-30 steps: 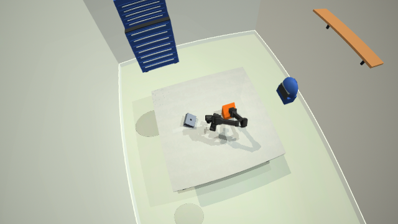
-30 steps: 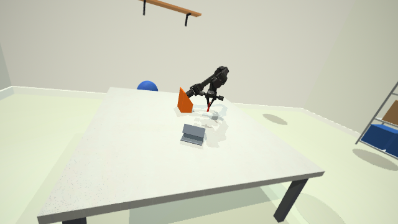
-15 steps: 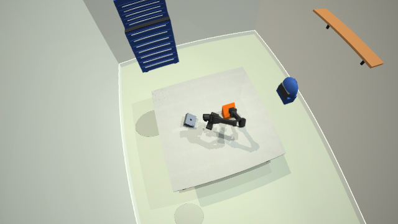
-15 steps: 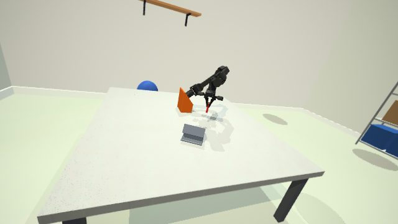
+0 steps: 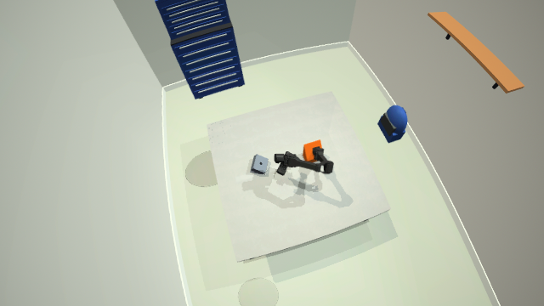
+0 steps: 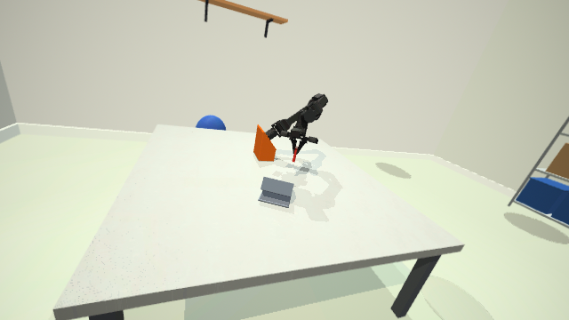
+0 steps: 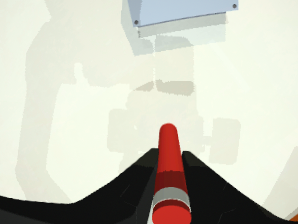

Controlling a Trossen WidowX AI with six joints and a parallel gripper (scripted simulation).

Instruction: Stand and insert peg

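Observation:
My gripper (image 6: 296, 150) (image 7: 169, 156) is shut on the red peg (image 6: 293, 157) (image 7: 169, 140) and holds it above the table. In the wrist view the white band is near the peg's end closest to the camera, and the plain end points away, past the fingertips. The grey-blue sloped panel (image 5: 256, 161) (image 6: 276, 186) (image 7: 180, 9) stands on the table, apart from the peg. Its one hole shows as a dark dot in the top view. The exterior view does not show the hole, and the wrist view shows only a strip of the panel's face.
An orange wedge-shaped block (image 5: 309, 152) (image 6: 264, 148) stands on the table (image 5: 272, 225) (image 6: 187, 249) and holds the arm's base. The arm's shadows fall across the table. A blue cabinet, a blue round-topped object and a wall shelf stand beyond the table.

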